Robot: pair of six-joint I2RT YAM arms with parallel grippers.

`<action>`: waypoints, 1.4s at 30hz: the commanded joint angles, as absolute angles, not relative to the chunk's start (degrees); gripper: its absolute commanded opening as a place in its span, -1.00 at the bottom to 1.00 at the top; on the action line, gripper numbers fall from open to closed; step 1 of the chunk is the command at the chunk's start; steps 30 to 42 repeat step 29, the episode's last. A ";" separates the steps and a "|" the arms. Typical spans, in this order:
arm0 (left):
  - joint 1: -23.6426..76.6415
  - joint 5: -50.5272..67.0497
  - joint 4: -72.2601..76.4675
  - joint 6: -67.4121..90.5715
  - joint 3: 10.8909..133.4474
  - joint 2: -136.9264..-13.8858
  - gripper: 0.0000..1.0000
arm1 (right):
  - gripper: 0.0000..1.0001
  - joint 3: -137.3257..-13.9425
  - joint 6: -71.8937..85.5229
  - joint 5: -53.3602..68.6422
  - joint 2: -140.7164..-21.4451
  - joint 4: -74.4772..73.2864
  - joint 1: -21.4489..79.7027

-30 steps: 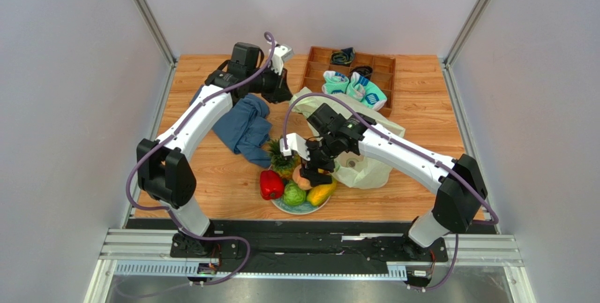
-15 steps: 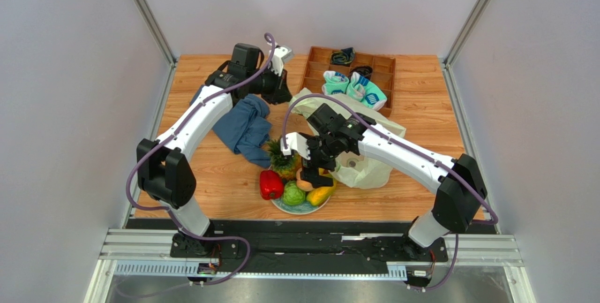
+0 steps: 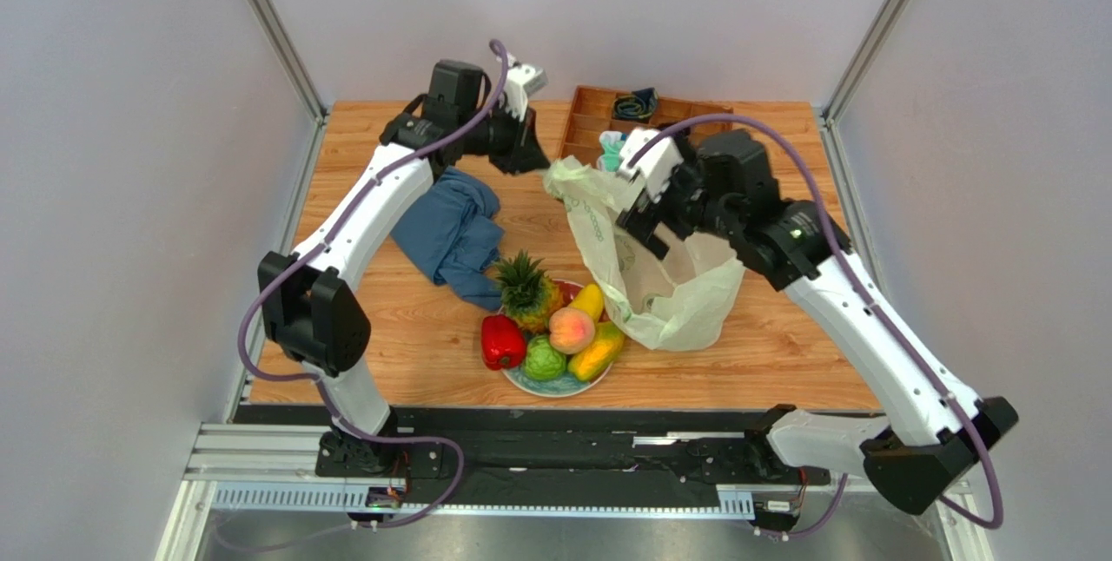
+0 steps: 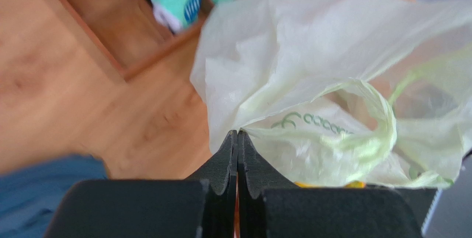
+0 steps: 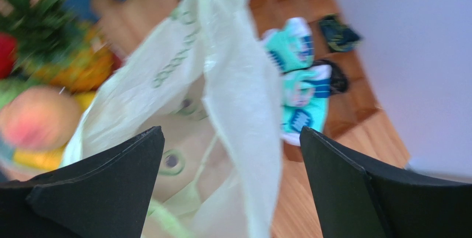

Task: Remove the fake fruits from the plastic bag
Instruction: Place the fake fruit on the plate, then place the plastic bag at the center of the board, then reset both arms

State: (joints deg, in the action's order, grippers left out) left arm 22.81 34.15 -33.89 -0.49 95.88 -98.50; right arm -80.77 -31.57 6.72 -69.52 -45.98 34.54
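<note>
"So, which step is this?"

"Close to the last one, I'd judge. The pineapple, peach, red pepper, green bumpy fruit and mango sit on a plate just beside the bag, all outside it."

"And the bag itself?"

"Slumped on the table with one edge lifted. The left fingers are pressed flat together on a pinch of its rim and hold that edge up. The right fingers hang over the bag's mouth, spread as wide as they go, with nothing in them."

"Anything left inside?"

"I cannot tell. The plastic is cloudy and folded, and the right wrist view into the mouth is blurred. A yellow patch shows below the bag in the left wrist view, but that may be fruit on the plate beyond it."

"So what does the next move need?"

"A check inside. The left should keep the rim taut so the mouth gapes. The right should go down through the opening clear of the loop handle and close only on something solid."
</note>
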 commanded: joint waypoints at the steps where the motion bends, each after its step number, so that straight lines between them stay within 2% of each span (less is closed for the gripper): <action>1: 22.85 34.90 -31.38 1.32 116.30 -104.05 -1.00 | 1.00 -83.31 -22.69 -5.18 -70.22 -31.74 24.81; 4: 22.85 33.49 -29.72 0.44 123.46 -106.08 -1.00 | 1.00 -87.52 -17.85 -6.06 -73.64 -34.27 16.54; 5: 22.85 33.14 -29.36 0.27 123.83 -105.47 -0.92 | 1.00 -87.63 -16.71 -5.54 -74.00 -35.58 12.96; 7: 22.85 30.43 -29.18 0.09 121.75 -104.07 -0.52 | 1.00 -85.01 -14.86 -3.88 -73.13 -36.03 9.86; 8: 22.85 29.63 -29.44 -1.22 120.25 -102.06 -0.13 | 1.00 -83.60 -14.59 -3.52 -72.69 -36.47 7.67; 10: 22.85 26.74 -29.88 -1.67 114.65 -99.59 0.17 | 1.00 -80.87 -13.98 -3.08 -71.55 -36.91 6.25; 11: 22.85 25.41 -29.97 -1.67 112.52 -96.71 0.53 | 1.00 -78.34 -14.06 -2.03 -70.59 -38.13 5.28; 12: 22.85 24.27 -30.06 -1.67 110.32 -94.94 0.59 | 1.00 -77.35 -14.06 -1.93 -70.05 -38.93 4.93; 13: 22.85 21.82 -30.06 -1.67 106.04 -93.01 0.81 | 1.00 -75.95 -13.80 -1.93 -69.35 -39.28 4.83; 20: 21.98 13.37 -31.11 -4.83 92.56 -74.39 0.88 | 1.00 -65.14 -11.08 -0.88 -60.83 -41.21 5.53; 29: 13.27 7.04 -33.67 -5.45 73.58 -62.41 0.88 | 1.00 -61.09 -8.45 -6.67 -58.97 -47.99 8.09; 42: 13.27 7.04 -33.67 -5.45 73.58 -62.41 0.88 | 1.00 -61.09 -8.45 -6.67 -58.97 -47.99 8.09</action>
